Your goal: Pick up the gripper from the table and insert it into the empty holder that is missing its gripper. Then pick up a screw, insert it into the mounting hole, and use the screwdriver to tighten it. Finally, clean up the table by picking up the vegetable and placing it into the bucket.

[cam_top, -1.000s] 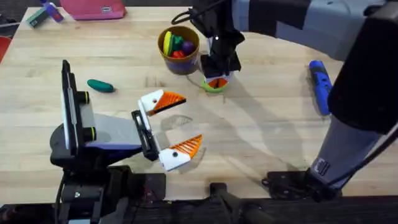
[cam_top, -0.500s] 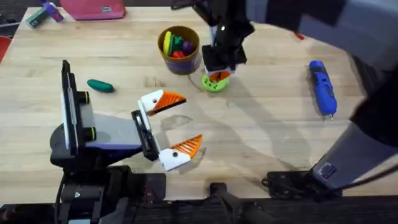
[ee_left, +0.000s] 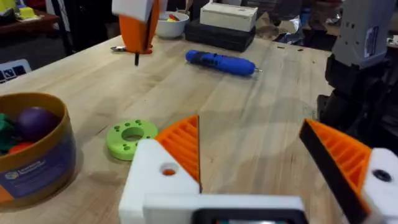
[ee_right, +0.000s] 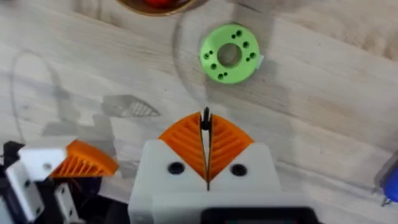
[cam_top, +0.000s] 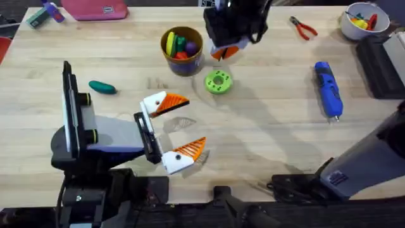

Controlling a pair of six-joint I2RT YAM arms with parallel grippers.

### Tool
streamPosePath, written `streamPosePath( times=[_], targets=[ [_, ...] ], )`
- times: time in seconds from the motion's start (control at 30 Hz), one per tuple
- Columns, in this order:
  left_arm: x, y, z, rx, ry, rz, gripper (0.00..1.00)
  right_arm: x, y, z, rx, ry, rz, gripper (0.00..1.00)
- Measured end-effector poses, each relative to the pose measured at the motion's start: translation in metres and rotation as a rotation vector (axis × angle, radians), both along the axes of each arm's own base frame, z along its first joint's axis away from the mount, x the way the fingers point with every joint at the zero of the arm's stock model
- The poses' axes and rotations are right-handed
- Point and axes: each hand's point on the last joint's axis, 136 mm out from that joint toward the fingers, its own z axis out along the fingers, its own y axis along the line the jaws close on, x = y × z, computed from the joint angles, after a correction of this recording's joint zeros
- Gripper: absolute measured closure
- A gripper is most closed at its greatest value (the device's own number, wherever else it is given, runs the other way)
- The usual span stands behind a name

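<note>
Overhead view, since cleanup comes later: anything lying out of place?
The vegetable and the green disc: they lie loose on the table, apart from the bucket holding the other toys. Nothing looks spilled.

On the counter point(cam_top: 266, 139) lie one blue screwdriver point(cam_top: 328, 88), one green disc point(cam_top: 218, 82), one dark green vegetable point(cam_top: 102, 87), one pair of red-handled pliers point(cam_top: 304, 27) and one white bowl point(cam_top: 361, 18). One orange bucket point(cam_top: 182, 49) holds several toys. Two tools: left tool point(cam_top: 172, 130), right tool point(cam_top: 226, 50).
</note>
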Motion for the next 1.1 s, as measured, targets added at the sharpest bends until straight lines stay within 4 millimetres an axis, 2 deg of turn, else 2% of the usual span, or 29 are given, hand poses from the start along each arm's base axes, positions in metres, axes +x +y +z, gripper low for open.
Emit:
streamPosePath(
  times=[0.2, 0.33, 0.8, 1.1],
  targets=[
    [0.000, 0.000, 0.000, 0.000, 0.000, 0.000, 0.014, -0.015, 0.018, 0.037, 0.024, -0.063, 0.134, 0.995],
    [0.000, 0.000, 0.000, 0.000, 0.000, 0.000, 0.014, -0.032, 0.035, 0.047, 0.022, -0.089, 0.260, 0.995],
    [0.000, 0.000, 0.000, 0.000, 0.000, 0.000, 0.013, -0.087, 0.074, 0.047, -0.029, -0.110, 0.638, 0.995],
    [0.000, 0.000, 0.000, 0.000, 0.000, 0.000, 0.014, -0.112, 0.085, 0.047, -0.050, -0.115, 0.780, 0.995]
  ],
)
